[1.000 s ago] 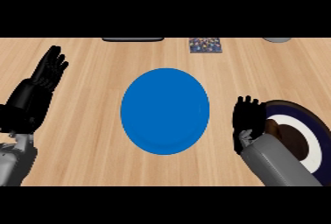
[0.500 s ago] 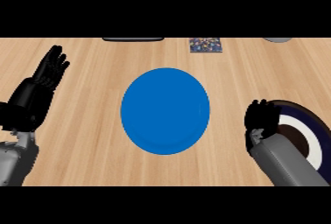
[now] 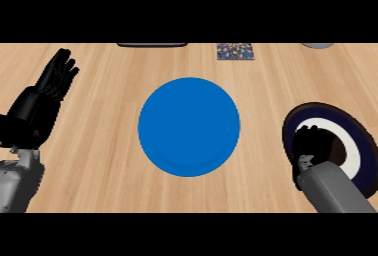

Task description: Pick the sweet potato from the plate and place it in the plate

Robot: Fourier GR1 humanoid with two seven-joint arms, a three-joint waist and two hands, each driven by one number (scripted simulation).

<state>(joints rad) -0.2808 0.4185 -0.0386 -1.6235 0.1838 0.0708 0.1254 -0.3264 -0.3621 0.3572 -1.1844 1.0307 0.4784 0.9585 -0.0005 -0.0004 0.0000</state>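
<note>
A plain blue plate (image 3: 189,126) lies in the middle of the wooden counter. At the right sits a dark navy plate (image 3: 356,131) with a white ring. My right hand (image 3: 313,144) is over that plate's left half and dark middle, blending with it. The sweet potato does not show clearly; only a dark brownish patch (image 3: 338,150) appears beside the hand. My left hand (image 3: 43,106) rests open at the left edge, fingers up, well apart from both plates.
Along the counter's far edge are a dark flat object (image 3: 151,44), a small patterned square (image 3: 236,51) and a grey rounded object (image 3: 317,45). Bare wood lies between the two plates and left of the blue one.
My right hand has moved right and slightly down, from the wood beside the navy plate to over its middle. The left hand has barely shifted.
</note>
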